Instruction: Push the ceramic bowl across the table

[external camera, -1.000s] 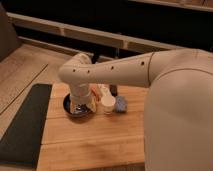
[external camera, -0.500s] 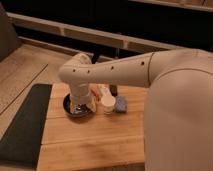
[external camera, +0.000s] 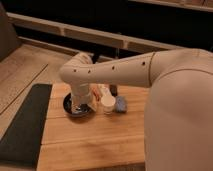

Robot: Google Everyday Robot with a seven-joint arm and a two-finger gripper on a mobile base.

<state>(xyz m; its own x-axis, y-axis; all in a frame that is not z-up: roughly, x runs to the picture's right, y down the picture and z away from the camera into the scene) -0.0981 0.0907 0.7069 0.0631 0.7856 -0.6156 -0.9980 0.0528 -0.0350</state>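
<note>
The gripper [external camera: 83, 103] hangs above the bowl [external camera: 69, 106] by the table's [external camera: 90, 145] far edge; open or closed, I cannot tell. Cup [external camera: 108, 104] just beside it; mat [external camera: 25, 125] opposite.

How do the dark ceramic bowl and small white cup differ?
The round ceramic bowl is glossy blue-black, the small cup white. The bowl is wider and shallower, the cup taller. The gripper is up above the bowl, not the cup. Both sit on the wooden table.
</note>
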